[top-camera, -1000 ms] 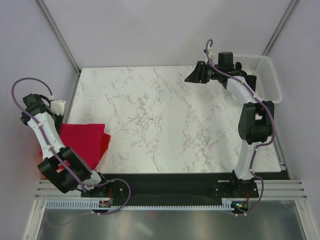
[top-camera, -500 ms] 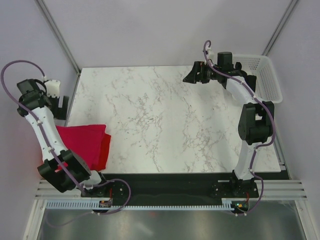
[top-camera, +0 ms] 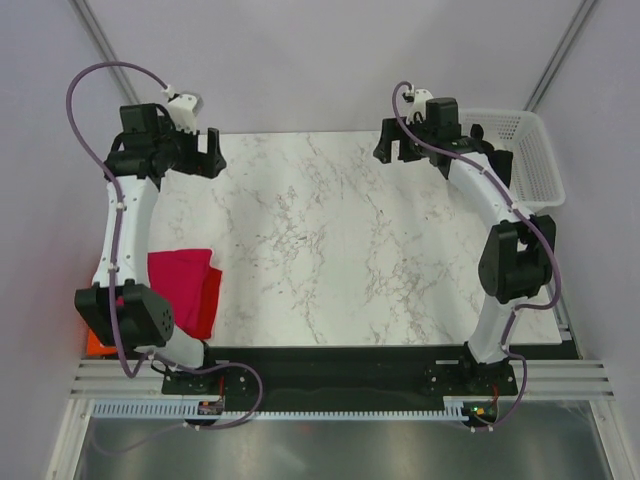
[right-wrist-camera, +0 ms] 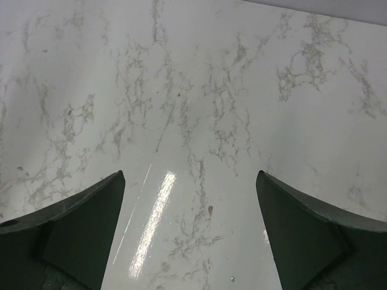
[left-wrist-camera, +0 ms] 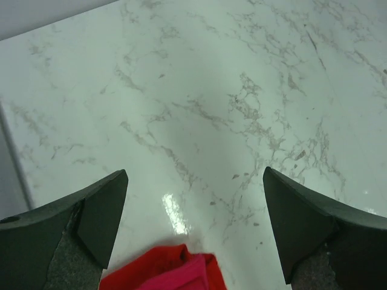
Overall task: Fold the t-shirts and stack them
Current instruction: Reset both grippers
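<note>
- The t-shirts (top-camera: 183, 280) lie folded in a pile at the lower left of the top view, crimson over brighter red, on the table's (top-camera: 320, 240) left edge.
- The left gripper (top-camera: 214, 152) hangs at the upper left over bare marble, well apart from the pile, its jaws spread and holding nothing.
- The right gripper (top-camera: 386, 146) hangs at the upper right of centre, jaws likewise spread wide and empty.
- A white basket (top-camera: 530, 150) sits at the far upper right.

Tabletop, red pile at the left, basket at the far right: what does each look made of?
The tabletop: glossy white marble or marble-look laminate, with grey veins and lamp glare. The t-shirts: soft matte cloth, folded, with limp edges. The basket: probably white plastic, going by its moulded lattice walls.
</note>
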Tool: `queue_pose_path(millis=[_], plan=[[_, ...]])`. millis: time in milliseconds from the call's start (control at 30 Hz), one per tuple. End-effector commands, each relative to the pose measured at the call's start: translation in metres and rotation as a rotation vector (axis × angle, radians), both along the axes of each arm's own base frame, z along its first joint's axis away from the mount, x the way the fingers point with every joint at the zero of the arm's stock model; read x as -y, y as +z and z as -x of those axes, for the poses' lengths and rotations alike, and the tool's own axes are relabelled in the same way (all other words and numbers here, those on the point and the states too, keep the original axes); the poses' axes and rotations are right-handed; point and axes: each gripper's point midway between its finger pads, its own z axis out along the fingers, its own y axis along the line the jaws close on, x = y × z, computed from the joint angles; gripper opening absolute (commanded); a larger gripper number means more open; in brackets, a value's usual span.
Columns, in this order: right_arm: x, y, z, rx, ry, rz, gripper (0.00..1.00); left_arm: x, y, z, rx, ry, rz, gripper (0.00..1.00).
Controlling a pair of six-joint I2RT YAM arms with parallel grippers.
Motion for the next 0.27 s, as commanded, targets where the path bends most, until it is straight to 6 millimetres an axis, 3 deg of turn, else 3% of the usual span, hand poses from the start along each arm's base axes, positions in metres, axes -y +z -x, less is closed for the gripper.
queue_pose_path(millis=[0,33,100,133,200,233], plan=[[0.033,0.011,-0.008,0.029,-0.227,0.091,0.98,0.032,-0.007,-0.035,-0.036,-0.031,0.130,1.00],[0.030,0.010,-0.007,0.031,-0.231,0.106,0.98,0.040,-0.013,-0.039,-0.042,-0.045,0.097,1.00],[0.029,0.007,-0.006,0.045,-0.213,0.154,0.98,0.034,-0.015,-0.051,-0.039,-0.025,0.033,1.00],[0.023,0.003,-0.004,0.043,-0.205,0.182,0.98,0.050,-0.029,-0.056,-0.080,-0.059,0.024,1.00],[0.019,0.002,-0.004,0.044,-0.198,0.216,0.98,0.052,-0.025,-0.066,-0.082,-0.051,0.024,1.00],[0.018,0.001,-0.003,0.045,-0.171,0.228,0.98,0.055,-0.039,-0.072,-0.119,-0.055,0.023,1.00]])
